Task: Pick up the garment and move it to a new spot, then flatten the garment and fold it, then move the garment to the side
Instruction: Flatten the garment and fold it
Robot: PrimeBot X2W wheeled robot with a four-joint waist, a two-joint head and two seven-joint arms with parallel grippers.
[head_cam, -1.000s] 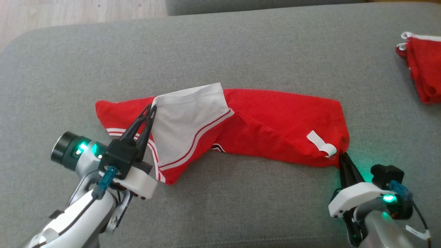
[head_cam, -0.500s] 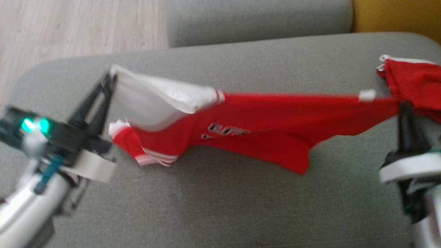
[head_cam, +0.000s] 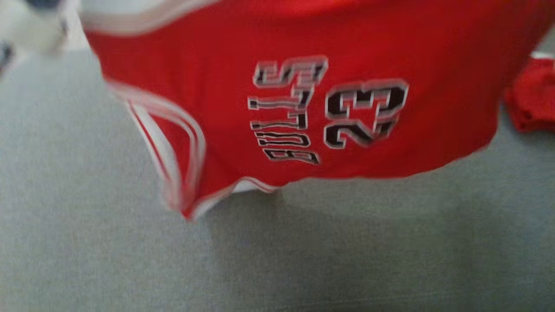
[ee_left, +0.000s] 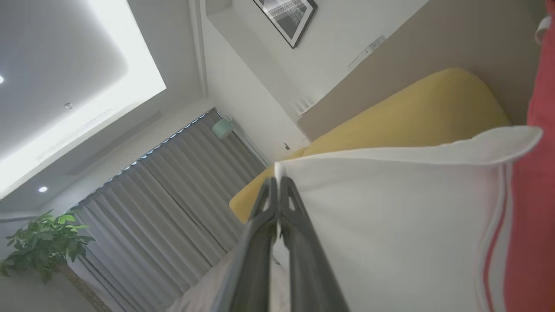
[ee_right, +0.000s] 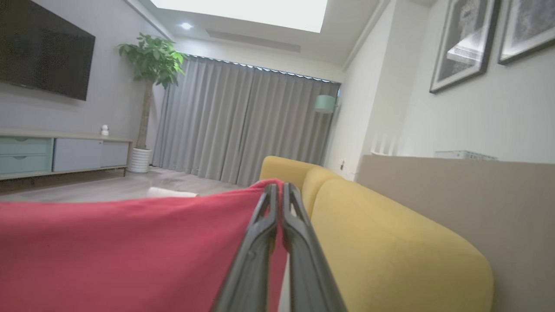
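Note:
The garment [head_cam: 303, 86] is a red jersey with white trim and black-and-white lettering; it hangs spread wide, high above the grey sofa seat [head_cam: 303, 251], close to the head camera and blurred. In the left wrist view my left gripper [ee_left: 277, 180] is shut on a white corner of the garment [ee_left: 390, 234]. In the right wrist view my right gripper [ee_right: 277, 187] is shut on a red corner of the garment [ee_right: 130, 251]. The jersey's upper edge runs out of the head view's top.
A second red garment [head_cam: 531, 104] lies on the seat at the right edge. A yellow sofa back [ee_right: 390, 242] stands behind, with a wall, curtains [ee_right: 243, 125] and a potted plant [ee_right: 151, 60] beyond. A pale blurred shape [head_cam: 26, 26] sits at the head view's upper left.
Both grippers have lifted the garment off the seat and raised it high, so it now hangs spread between them with its lettering facing the camera. The head view has shifted too.

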